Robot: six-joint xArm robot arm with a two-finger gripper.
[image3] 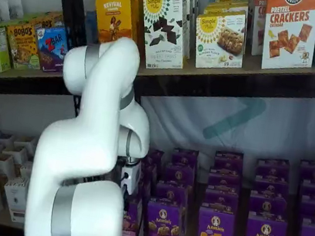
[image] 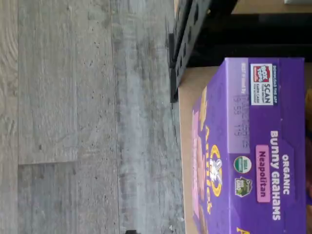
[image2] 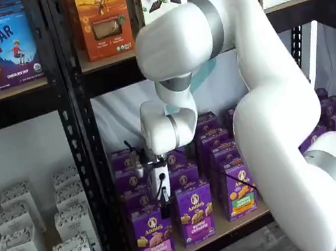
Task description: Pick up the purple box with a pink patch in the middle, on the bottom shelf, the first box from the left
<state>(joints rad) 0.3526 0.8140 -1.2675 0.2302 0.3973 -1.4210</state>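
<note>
The white arm (image2: pixel 267 102) fills the middle and right of one shelf view and the lower left of the other, bent down in front of the black metal rack (image2: pixel 76 147). Behind it, the bottom shelf (image2: pixel 236 227) runs along the lower part of the frame as a tan board crowded with rows of purple cartons. The upper shelf (image2: pixel 302 1) crosses the top of the frame with cracker and snack boxes standing on it. The purple box (image2: pixel 152 236) stands upright at the front left end of the bottom shelf, low and left of centre in the frame, its pink patch across the lower front; in the wrist view its top face reads "Bunny Grahams Neapolitan", with grey plank floor (image: pixel 87 117) beside the shelf edge. To its right stands a carton with a purple label (image2: pixel 195 213), then one with a green and orange patch (image2: pixel 238 192). The gripper (image2: pixel 165 211) hangs just above the purple box, apparently clear of it, its black fingers seen side-on; they stand fully apart with nothing between them.
</note>
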